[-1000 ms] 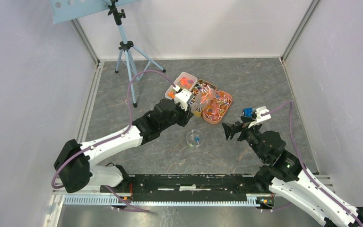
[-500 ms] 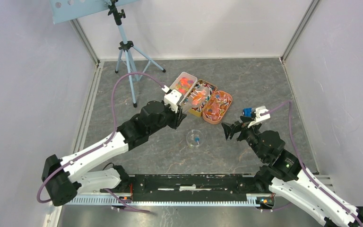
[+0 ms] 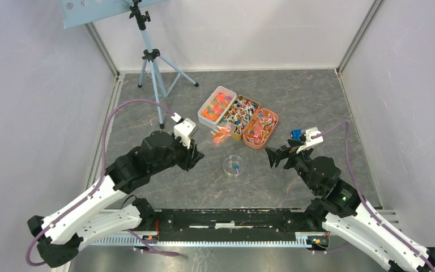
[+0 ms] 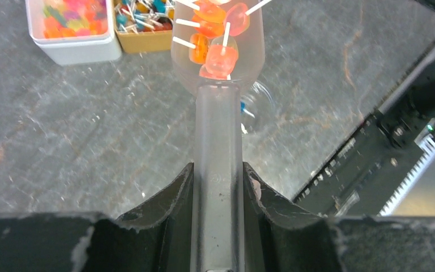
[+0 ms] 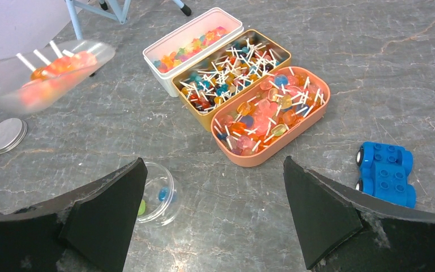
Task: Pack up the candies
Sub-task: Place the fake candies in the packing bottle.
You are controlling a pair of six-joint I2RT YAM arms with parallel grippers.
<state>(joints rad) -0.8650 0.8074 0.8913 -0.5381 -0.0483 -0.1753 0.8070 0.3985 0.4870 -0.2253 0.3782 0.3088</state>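
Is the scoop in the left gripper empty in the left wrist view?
No, the clear scoop clamped in the left gripper carries several orange and red candies on white sticks in its bowl.

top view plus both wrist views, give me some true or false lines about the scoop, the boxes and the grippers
1. The left gripper is shut on the handle of a clear scoop carrying orange lollipops. True.
2. The right gripper grips the blue toy car. False: it is open and empty, and the car sits on the table apart from it.
3. The small clear dish is heaped with lollipops. False: it holds only a couple of small candies.
4. The white box, tan box and orange box lie side by side, all open. True.
5. The scoop is dipped into the orange box. False: it is held outside the boxes.
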